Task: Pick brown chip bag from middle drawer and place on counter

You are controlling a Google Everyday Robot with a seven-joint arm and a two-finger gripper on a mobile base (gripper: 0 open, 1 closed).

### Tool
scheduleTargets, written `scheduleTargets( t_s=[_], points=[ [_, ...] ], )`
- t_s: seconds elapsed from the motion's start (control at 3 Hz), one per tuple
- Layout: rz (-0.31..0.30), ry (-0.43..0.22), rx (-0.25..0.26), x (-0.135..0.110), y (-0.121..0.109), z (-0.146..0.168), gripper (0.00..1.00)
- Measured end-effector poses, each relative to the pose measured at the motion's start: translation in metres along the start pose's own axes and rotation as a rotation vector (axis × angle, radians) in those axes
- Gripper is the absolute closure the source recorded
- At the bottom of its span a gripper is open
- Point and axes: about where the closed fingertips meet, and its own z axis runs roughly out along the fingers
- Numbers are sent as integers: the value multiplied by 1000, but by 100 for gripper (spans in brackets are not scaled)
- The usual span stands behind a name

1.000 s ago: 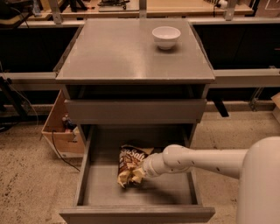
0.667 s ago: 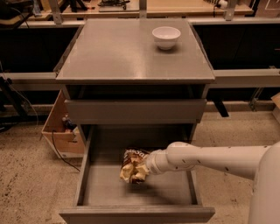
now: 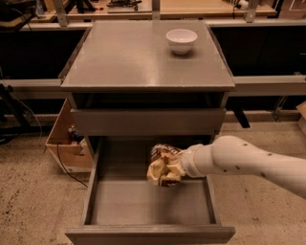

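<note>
Crinkled dark brown chip bag [image 3: 163, 166] with white lettering and a pale cream-yellow end sits bunched up at the tip of the robot's smooth white arm [image 3: 248, 162], over the rear-middle part of the open wide grey metal middle drawer [image 3: 143, 206]. The two-finger gripper [image 3: 177, 167] is at the bag's right side, pressed into the crumpled foil and closed on it; its tips are mostly hidden by the bag. The cream end faces the camera and the brown printed part points toward the drawer's back. Cannot tell whether the bag's underside touches the drawer floor. The arm comes in from the right edge of the view, crosses the drawer's right side wall and reaches left to the bag. The drawer is pulled fully out, with its flat grey floor bare in front of the bag and its plain front at the bottom of the view. Above it is a shut flat grey upper drawer front [image 3: 148, 122] of like width. On top is the large flat square grey counter [image 3: 134, 57], slightly glossy. A small round white bowl [image 3: 180, 40] stands upright near its far right corner, well apart from the bag. An open brown cardboard box [image 3: 64, 143] stands on the speckled floor [image 3: 33, 191] just left of the cabinet, with a black cable [image 3: 62, 165] running by it. A light wooden tabletop [image 3: 210, 5] is behind the counter.
</note>
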Motion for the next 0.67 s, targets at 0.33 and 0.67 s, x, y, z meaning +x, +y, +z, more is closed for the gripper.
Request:
scheduleTargets(
  t_s=[0.33,0.67],
  points=[
    [-23,-8,48,-14,-19,-62,100],
    [-23,-8,48,-14,-19,-62,100]
  ],
)
